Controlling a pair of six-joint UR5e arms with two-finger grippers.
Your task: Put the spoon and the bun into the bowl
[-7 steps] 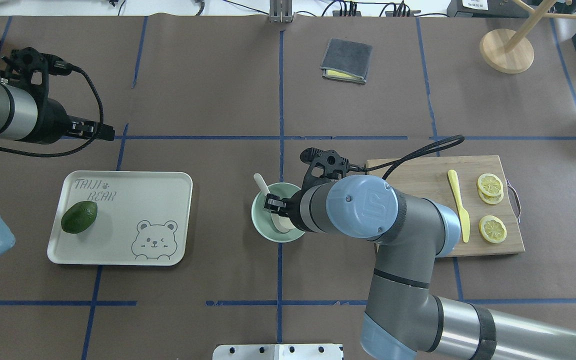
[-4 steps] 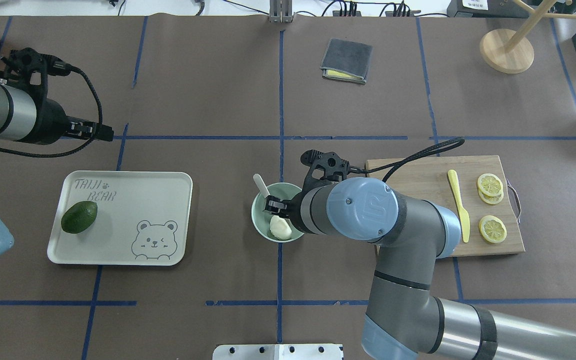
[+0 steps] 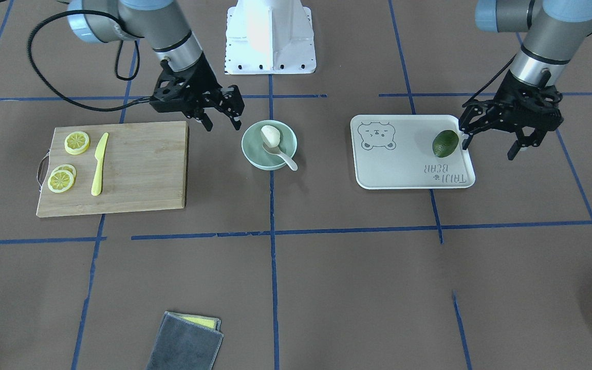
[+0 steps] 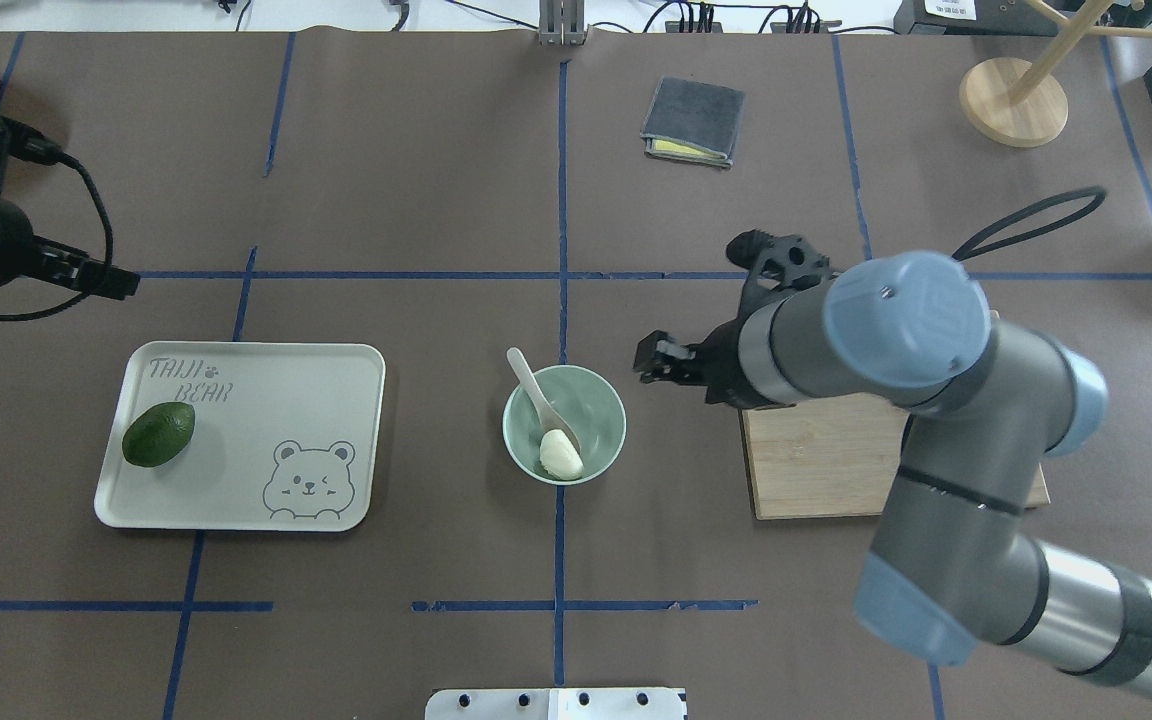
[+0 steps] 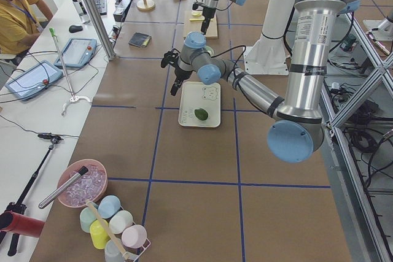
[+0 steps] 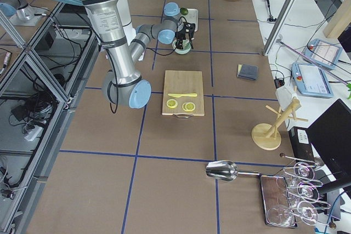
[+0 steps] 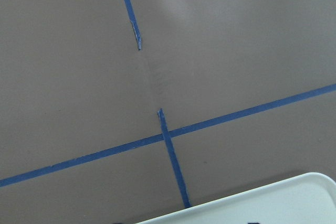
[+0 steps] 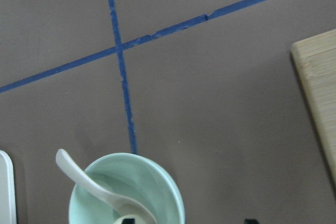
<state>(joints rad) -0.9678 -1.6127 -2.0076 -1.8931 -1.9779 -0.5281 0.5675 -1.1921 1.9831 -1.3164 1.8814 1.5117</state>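
Observation:
The pale mint-green bowl point(image 4: 608, 412) stands at the table's middle. The white bun point(image 4: 560, 455) lies inside it at the near side. The off-white spoon point(image 4: 534, 388) rests in the bowl with its handle over the far-left rim. The front view shows the bowl point(image 3: 248, 148), bun point(image 3: 271, 135) and spoon point(image 3: 282, 155) the same way. My right gripper point(image 4: 651, 362) is open and empty, to the right of the bowl, but to its left in the front view point(image 3: 222, 123). My left gripper point(image 3: 488, 148) is open and empty beside the tray's far edge. The right wrist view shows the bowl point(image 8: 170, 198) and spoon point(image 8: 84, 174).
A white bear-print tray point(image 4: 286, 400) at the left holds a green avocado point(image 4: 158, 434). A wooden cutting board point(image 3: 136, 164) at the right carries a yellow knife point(image 3: 99, 163) and lemon slices point(image 3: 77, 142). A grey cloth point(image 4: 693, 121) lies far back.
The bun came to lie in the bowl. My right gripper has pulled away from over the bowl to the right. My left arm has drawn back to the left.

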